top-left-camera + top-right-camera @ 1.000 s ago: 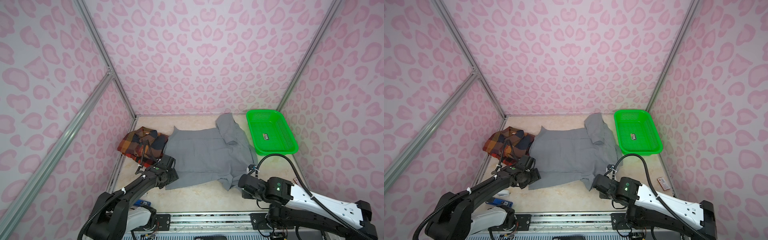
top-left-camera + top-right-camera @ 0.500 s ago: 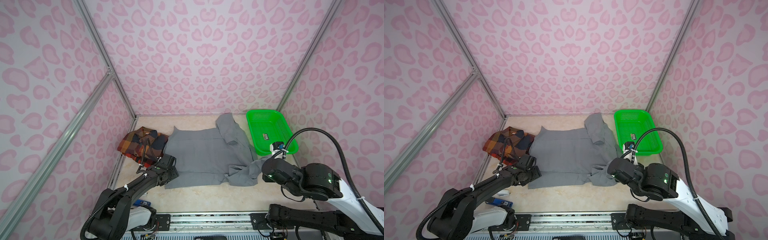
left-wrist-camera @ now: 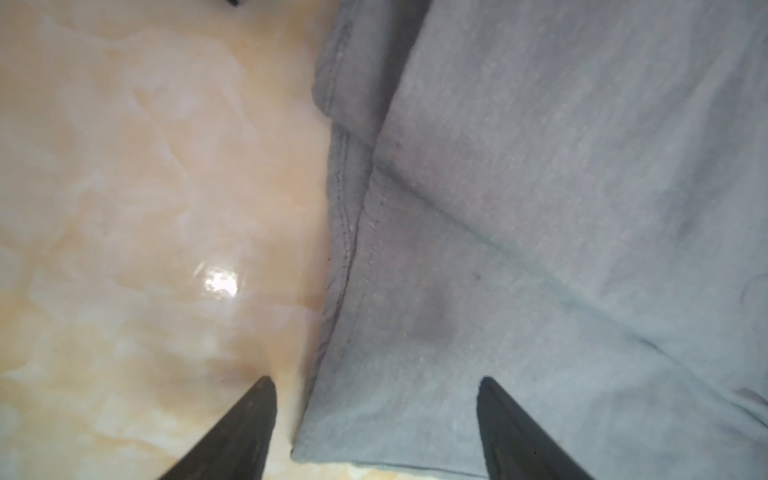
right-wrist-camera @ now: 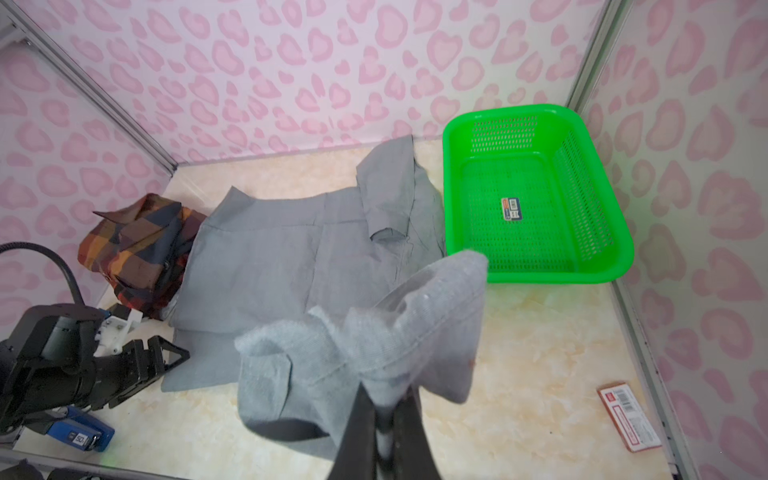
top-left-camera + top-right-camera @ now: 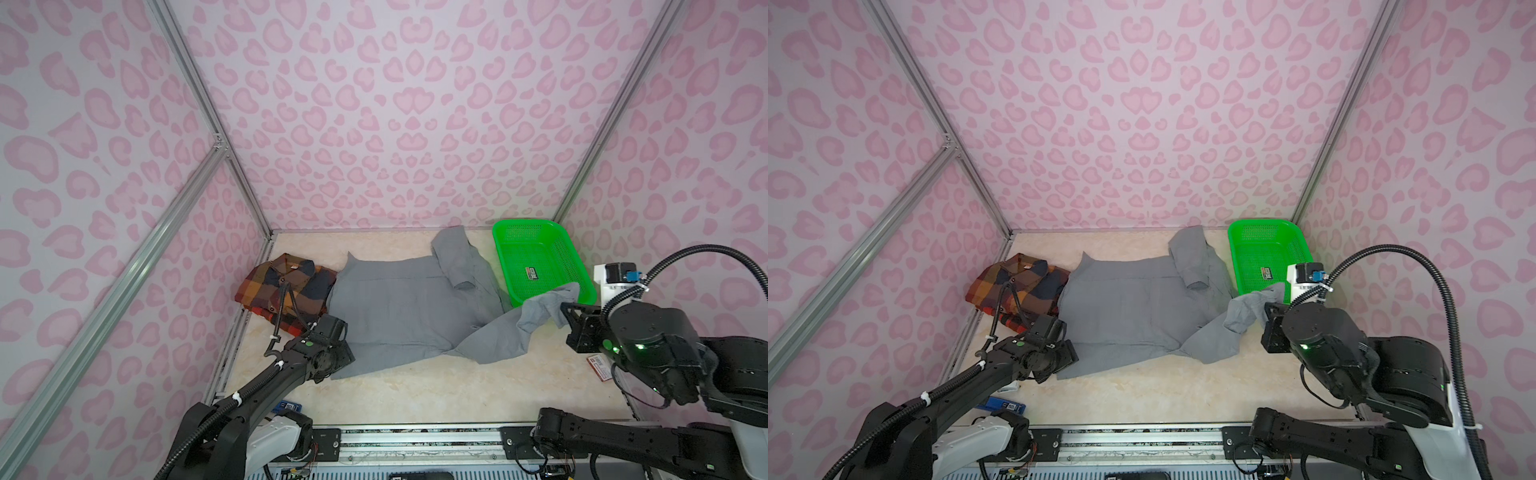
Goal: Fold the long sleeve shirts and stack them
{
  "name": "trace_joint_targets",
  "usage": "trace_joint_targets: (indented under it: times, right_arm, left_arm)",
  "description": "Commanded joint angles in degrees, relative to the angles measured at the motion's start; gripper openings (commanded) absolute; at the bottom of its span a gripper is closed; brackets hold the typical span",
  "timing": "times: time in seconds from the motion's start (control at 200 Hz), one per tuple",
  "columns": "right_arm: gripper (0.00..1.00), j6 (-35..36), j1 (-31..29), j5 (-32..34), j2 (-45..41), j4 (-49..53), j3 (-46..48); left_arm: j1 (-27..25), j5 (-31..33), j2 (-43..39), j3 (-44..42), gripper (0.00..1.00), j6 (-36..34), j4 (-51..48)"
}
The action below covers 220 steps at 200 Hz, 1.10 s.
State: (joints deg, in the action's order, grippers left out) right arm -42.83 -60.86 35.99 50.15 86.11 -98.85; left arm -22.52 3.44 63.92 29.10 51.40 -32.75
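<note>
Gray shirt (image 5: 399, 307) lies spread mid-tabletop (image 5: 415, 390), its near sleeve (image 5: 540, 307) raised off the surface and pinched in the clenched right hand (image 4: 384, 415), just in front of the green basket (image 5: 503, 241). The folded plaid shirt (image 5: 286, 291) sits against its left edge. The left hand (image 3: 374, 379) hangs low over the gray shirt's near-left corner, jaws spread, 1 finger over bare tabletop and 1 over cloth, gripping nothing.

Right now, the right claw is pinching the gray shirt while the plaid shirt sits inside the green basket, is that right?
Not quite. The right gripper does pinch the gray shirt, but the plaid shirt lies on the table, on the gray shirt's side away from the green basket, as both top views show.
</note>
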Motion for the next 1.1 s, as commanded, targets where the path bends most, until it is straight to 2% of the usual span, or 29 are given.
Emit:
trace_joint_targets:
  times: [0.0, 0.215, 0.32, 0.405, 0.47, 0.535, 0.575, 0.595, 0.635, 0.745, 0.965, 1.095]
  right_arm:
    - [0.0, 4.55, -0.05, 0.17, 0.72, -2.6, -0.31]
    - [0.0, 4.36, -0.07, -2.42, -0.41, -3.99, 3.44]
    - [0.0, 3.71, -0.04, -2.73, -1.6, -4.64, 2.97]
    - [0.0, 3.75, 0.0, -2.93, -2.65, -5.48, 2.78]
    - [0.0, 3.93, 0.01, -2.83, -2.93, -5.35, 2.37]
    - [0.0, 4.02, -0.04, -2.59, -2.73, -4.57, 1.66]
    - [0.0, 4.12, -0.05, -2.31, -2.69, -4.2, 1.42]
    - [0.0, 4.15, -0.01, -2.16, -2.69, -4.16, 1.33]
    - [0.0, 4.36, 0.01, -2.08, -2.72, -4.17, 1.27]
    - [0.0, 4.85, 0.03, -1.06, -2.36, -3.56, 0.67]
    - [0.0, 4.48, 0.24, 6.11, 3.14, 7.62, -8.51]
    - [0.0, 9.07, 4.58, 3.48, 3.54, 7.58, -10.08]
  left_arm:
    - [-0.02, 0.02, -0.11, -1.24, 0.78, 0.99, -1.18]
    - [-0.4, -2.19, 0.06, -3.51, 0.76, 1.84, 2.12]
    - [-1.44, -2.81, 0.15, -4.73, 0.68, 2.45, 3.97]
    - [-2.46, -3.35, 0.54, -5.45, 0.57, 2.89, 5.31]
    - [-3.17, -3.44, 1.01, -5.65, 0.45, 2.92, 5.82]
    - [-3.53, -3.15, 1.46, -5.81, 0.42, 2.95, 5.7]
    - [-3.49, -3.07, 1.64, -6.06, 0.37, 2.83, 5.71]
    - [-3.49, -2.98, 1.57, -6.1, 0.32, 2.81, 5.64]
    - [-3.5, -2.91, 1.31, -6.23, 0.29, 2.66, 5.58]
    - [-3.49, -2.24, -0.66, -5.15, 0.04, 2.53, 2.85]
    - [-3.49, -1.67, -10.03, 0.04, 0.03, 2.37, -7.76]
    - [-3.4, 0.47, -13.26, 4.24, 0.03, 2.58, -14.79]
